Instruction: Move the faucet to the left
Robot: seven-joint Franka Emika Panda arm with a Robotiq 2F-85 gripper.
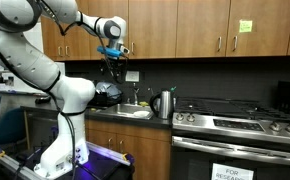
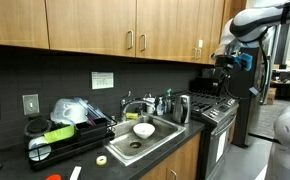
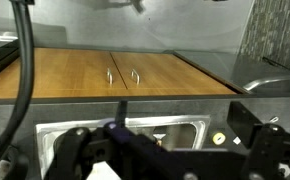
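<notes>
the gripper [image 1: 113,55] hangs high above the sink [image 1: 142,113], well apart from the faucet [image 1: 136,97] — likely staged for a clear descent. its fingers are fully open. the faucet stands at the sink's back edge — near the kettle [image 1: 165,103].

In the wrist view the gripper [image 3: 170,155] is a dark blur cut off at the bottom edge; its jaws are fully open. In an exterior view the faucet [image 1: 136,97] is too small to show where its spout points.
</notes>
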